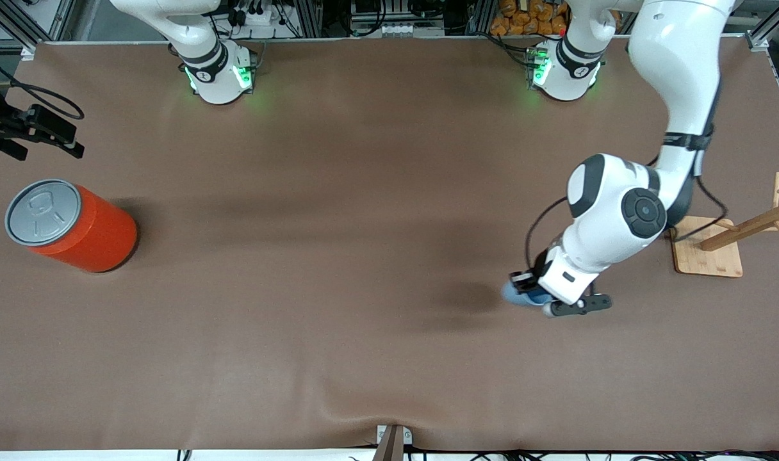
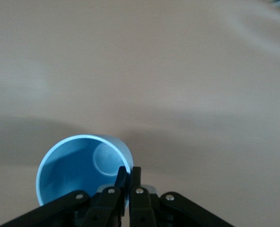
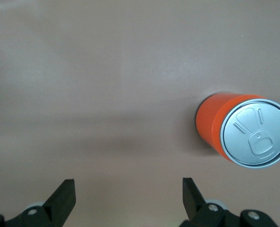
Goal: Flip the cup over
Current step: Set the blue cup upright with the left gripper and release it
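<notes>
Pinching the cup (image 2: 78,165) by its rim, one finger inside the mouth and one outside on the wall, fingers pressed together on that thin edge: left end effector (image 1: 535,296), hanging low over the table (image 1: 338,269) toward the left arm's end, near the wooden stand (image 1: 716,246).

Showing in the front view only as a sliver of light blue (image 1: 516,294) peeking out from under the wrist. Whether resting on the table or lifted just clear of it, not possible to tell.

Upright or close to it, judging from the left wrist view: open mouth facing the wrist camera, darker interior and round base visible down the inside, long axis running away from the end effector roughly straight down rather than along the table.

Turning on that one relation: rim at the fingers, base pointing away, so the cup already being roughly upright. Grip on a thin wall at a single point, so likely prone to swinging or slipping during the turn.

Waiting with fingers (image 3: 64,198) spread wide and holding nothing: right end effector (image 1: 37,131), over the table at the right arm's end, near the orange can (image 1: 75,224) with the grey lid, well apart from the cup.
</notes>
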### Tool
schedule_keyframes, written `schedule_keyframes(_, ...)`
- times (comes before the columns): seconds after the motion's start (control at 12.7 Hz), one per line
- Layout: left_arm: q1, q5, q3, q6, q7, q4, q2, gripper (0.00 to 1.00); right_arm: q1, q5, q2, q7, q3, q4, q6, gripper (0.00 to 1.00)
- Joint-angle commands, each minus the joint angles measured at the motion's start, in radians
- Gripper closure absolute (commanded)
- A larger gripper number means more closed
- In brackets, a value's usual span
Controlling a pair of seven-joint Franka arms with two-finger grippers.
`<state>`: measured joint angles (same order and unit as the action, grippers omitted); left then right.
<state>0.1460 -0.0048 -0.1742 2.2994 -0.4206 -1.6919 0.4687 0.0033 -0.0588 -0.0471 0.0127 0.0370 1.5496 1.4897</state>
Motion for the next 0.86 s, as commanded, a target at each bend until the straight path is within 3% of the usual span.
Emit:
schedule_keyframes(0.0, -0.044, 0.133, -0.004, 0.009, -0.043, -0.162, -0.12, 1.0, -0.045, -0.023, 0.027, -0.004, -0.011, -0.043, -0.032, 0.0)
schedule_keyframes(0.24, -0.112, 0.137, -0.004, 0.153, -0.049, -0.316, -0.153, 1.0, -0.045, 0.045, 0.036, -0.002, -0.014, -0.045, -0.023, 0.0)
schedule_keyframes(0.47, -0.123, 0.137, -0.002, 0.155, -0.047, -0.339, -0.139, 1.0, -0.043, 0.108, 0.032, -0.004, -0.014, -0.062, -0.031, 0.0)
schedule_keyframes(0.55, -0.135, 0.137, -0.004, 0.153, -0.047, -0.336, -0.134, 0.86, -0.048, 0.102, 0.032, -0.002, -0.012, -0.062, -0.032, 0.0)
schedule_keyframes(0.71, -0.14, 0.137, -0.004, 0.147, -0.046, -0.328, -0.136, 0.0, -0.042, 0.088, 0.035, -0.005, -0.014, -0.062, -0.029, 0.0)
schedule_keyframes(0.79, -0.141, 0.137, -0.004, 0.146, -0.047, -0.319, -0.149, 0.0, -0.036, 0.088, 0.038, -0.005, -0.016, -0.059, -0.028, 0.0)
